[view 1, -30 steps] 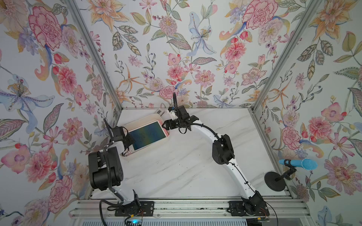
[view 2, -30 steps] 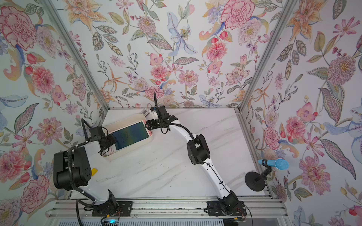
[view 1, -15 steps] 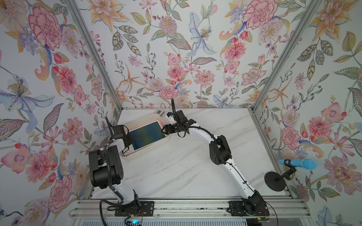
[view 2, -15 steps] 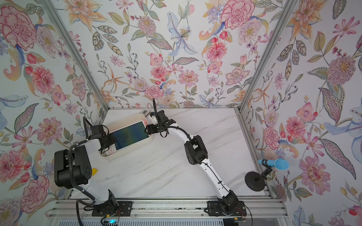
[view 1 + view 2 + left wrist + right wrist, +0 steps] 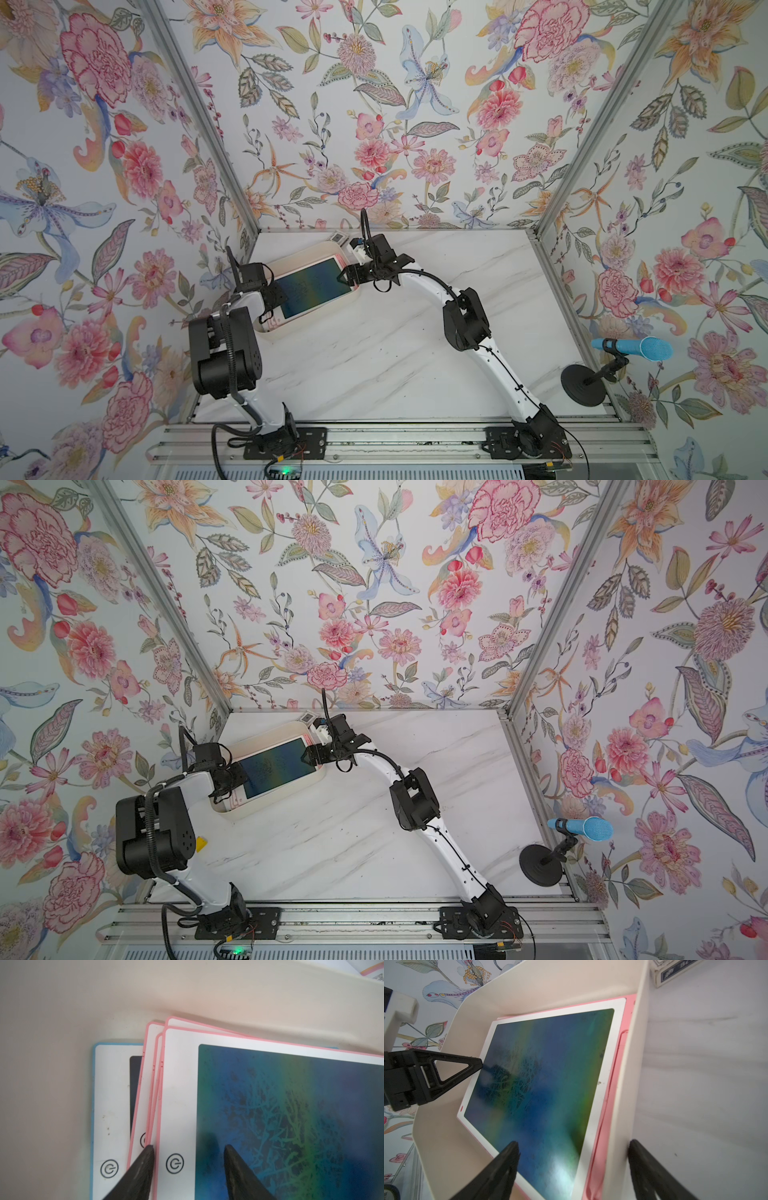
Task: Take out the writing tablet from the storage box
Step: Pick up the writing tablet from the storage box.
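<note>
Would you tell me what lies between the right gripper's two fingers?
The side wall of the storage box and the pink-rimmed edge of the top writing tablet; the right wrist view shows the right gripper straddling that wall.

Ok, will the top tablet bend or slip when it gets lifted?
Probably stays stiff: the top tablet looks like a flat, hard board. Likely light, being thin. Its glossy screen may be slippery, and it could slide on the loose stack beneath.
</note>
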Motion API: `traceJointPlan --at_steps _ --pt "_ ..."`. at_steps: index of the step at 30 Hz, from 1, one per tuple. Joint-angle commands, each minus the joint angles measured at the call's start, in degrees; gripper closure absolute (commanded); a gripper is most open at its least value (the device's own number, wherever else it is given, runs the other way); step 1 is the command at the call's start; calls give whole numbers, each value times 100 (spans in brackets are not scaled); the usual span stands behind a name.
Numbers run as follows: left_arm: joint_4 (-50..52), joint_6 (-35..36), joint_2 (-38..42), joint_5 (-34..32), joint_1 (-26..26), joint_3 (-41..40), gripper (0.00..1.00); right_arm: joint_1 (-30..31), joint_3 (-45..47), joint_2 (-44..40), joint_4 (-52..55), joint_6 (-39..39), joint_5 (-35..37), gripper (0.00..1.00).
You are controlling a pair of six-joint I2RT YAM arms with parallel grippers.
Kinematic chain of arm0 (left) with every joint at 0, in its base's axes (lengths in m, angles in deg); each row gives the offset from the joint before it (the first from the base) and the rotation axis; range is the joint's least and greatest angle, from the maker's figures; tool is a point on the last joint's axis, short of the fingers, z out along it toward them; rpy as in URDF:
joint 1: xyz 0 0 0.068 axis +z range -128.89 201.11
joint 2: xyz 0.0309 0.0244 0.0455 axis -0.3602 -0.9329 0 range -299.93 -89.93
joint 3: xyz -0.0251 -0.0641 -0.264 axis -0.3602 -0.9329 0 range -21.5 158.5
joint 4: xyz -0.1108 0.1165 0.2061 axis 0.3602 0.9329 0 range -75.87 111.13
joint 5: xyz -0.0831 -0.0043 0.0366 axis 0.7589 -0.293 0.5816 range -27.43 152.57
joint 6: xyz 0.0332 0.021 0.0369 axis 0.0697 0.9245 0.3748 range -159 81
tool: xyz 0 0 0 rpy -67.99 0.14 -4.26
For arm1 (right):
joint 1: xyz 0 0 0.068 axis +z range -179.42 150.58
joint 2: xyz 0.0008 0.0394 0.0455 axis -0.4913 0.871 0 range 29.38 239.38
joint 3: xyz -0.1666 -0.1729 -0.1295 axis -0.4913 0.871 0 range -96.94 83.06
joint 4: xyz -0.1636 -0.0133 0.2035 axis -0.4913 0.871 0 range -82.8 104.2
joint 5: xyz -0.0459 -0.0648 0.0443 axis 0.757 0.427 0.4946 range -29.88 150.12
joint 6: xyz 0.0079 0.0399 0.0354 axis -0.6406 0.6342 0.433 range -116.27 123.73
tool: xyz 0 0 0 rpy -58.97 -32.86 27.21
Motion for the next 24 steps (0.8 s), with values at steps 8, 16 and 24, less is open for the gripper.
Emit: traceJointPlan --at_steps 8,16,24 --pt "-545 -6 -612 2057 -197 -440 47 13 -256 151 -220 122 -448 22" --pt "-1261 -220 -576 2981 -212 -689 51 12 -302 190 -221 150 -528 22" --pt "-1832 -453 -546 3593 -191 -881 54 11 -311 213 -212 139 -703 24"
